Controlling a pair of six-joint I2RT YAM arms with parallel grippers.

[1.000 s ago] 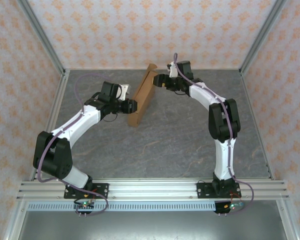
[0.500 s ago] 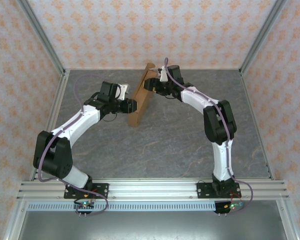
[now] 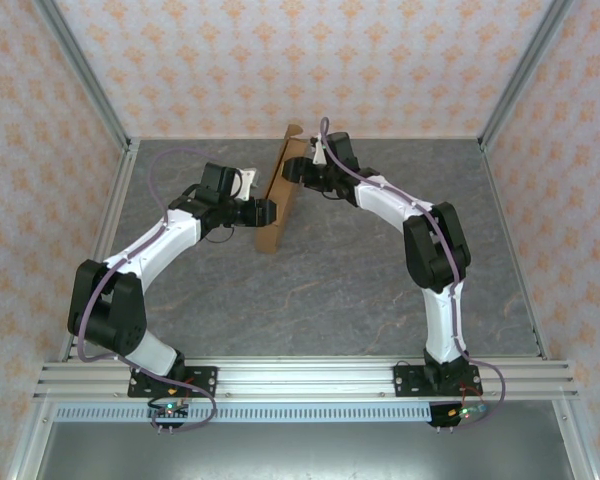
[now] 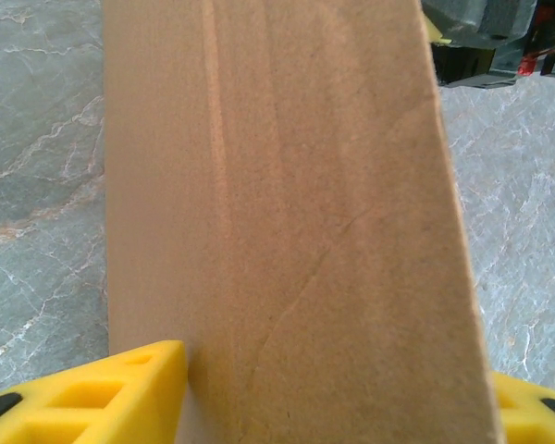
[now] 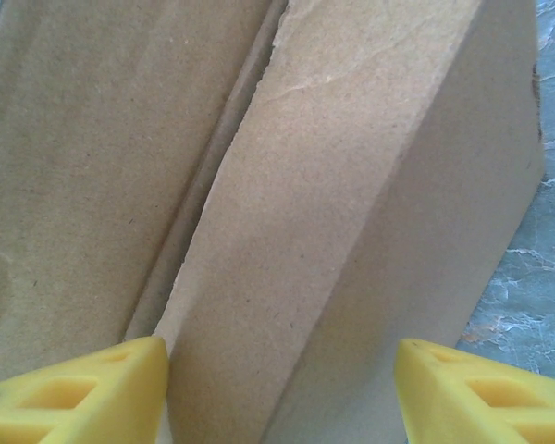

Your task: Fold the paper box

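Note:
The paper box (image 3: 274,228) is a long brown cardboard box standing on its long edge at the back middle of the table, running from far to near. My left gripper (image 3: 266,212) straddles it near the near end. In the left wrist view the cardboard (image 4: 287,185) spans the space between the yellow fingers (image 4: 92,393), and my left gripper (image 4: 338,400) is open. My right gripper (image 3: 296,170) reaches the far end from the right. It (image 5: 282,375) is open, its fingertips (image 5: 462,388) straddling a folded flap (image 5: 314,185).
The grey marbled tabletop (image 3: 360,290) lies between metal frame rails (image 3: 120,200) and patterned walls. The right arm's elbow (image 3: 435,245) arches over the right half. Open tabletop lies in front of the box.
My right gripper moved left onto the box's far end and its jaws narrowed somewhat. My left gripper's jaws widened. The box's far end shifted slightly left.

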